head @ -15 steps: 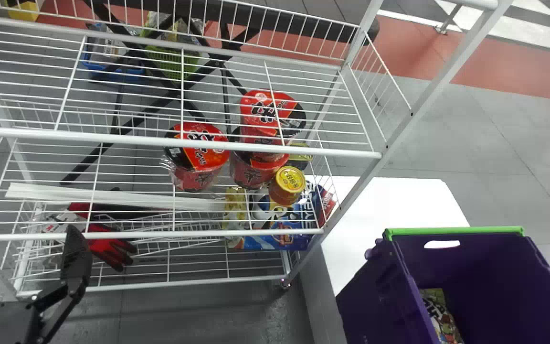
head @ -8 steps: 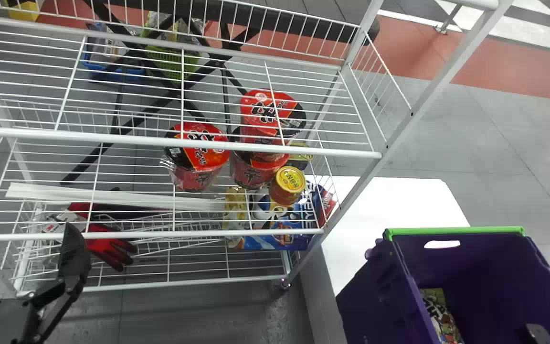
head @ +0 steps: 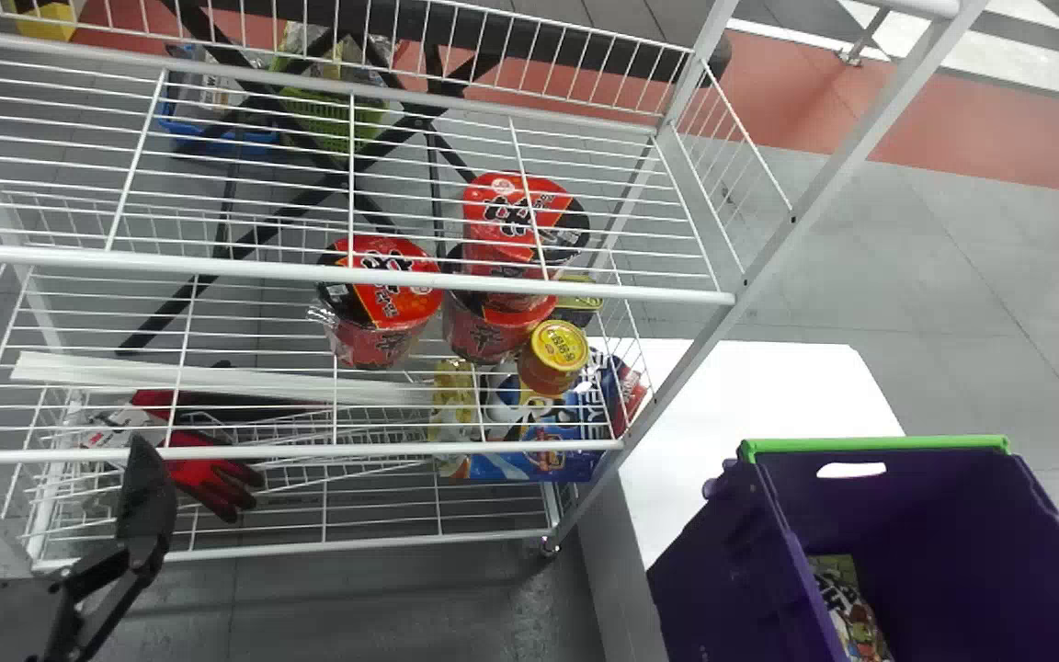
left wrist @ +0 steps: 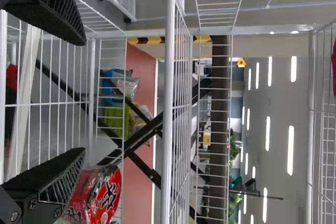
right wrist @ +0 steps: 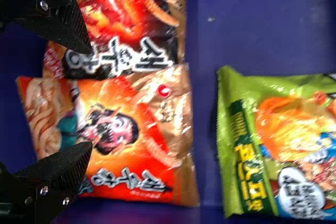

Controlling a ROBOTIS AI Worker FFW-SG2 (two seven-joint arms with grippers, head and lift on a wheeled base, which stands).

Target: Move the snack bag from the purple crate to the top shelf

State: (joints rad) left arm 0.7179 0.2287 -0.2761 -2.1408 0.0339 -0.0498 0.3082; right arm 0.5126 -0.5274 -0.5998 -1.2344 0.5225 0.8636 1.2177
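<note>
My left gripper [head: 51, 483] stands open in front of the shelf's lower left; in the left wrist view the left gripper [left wrist: 84, 95] has nothing between its spread fingers. At the lower right stands the purple crate [head: 723, 579] with a green-edged rim, a green snack bag [head: 847, 602] inside. The right wrist view looks into it: my right gripper [right wrist: 89, 98] is open above an orange snack bag [right wrist: 131, 129]. A darker red snack bag [right wrist: 123, 35] lies alongside, and the green snack bag [right wrist: 278, 145] lies apart. The upper wire shelf [head: 336, 274] spans the head view.
Red noodle cups [head: 387, 285], a yellow-lidded jar [head: 555, 354] and a blue package [head: 539, 455] sit on lower levels. Red gloves [head: 212, 473] lie at the lower left. A slanted white post [head: 768, 248] separates the shelf from the white table [head: 750, 395].
A dark part of the right arm at the crate's lower right half a second ago has moved away from that spot. My left gripper has shifted only slightly.
</note>
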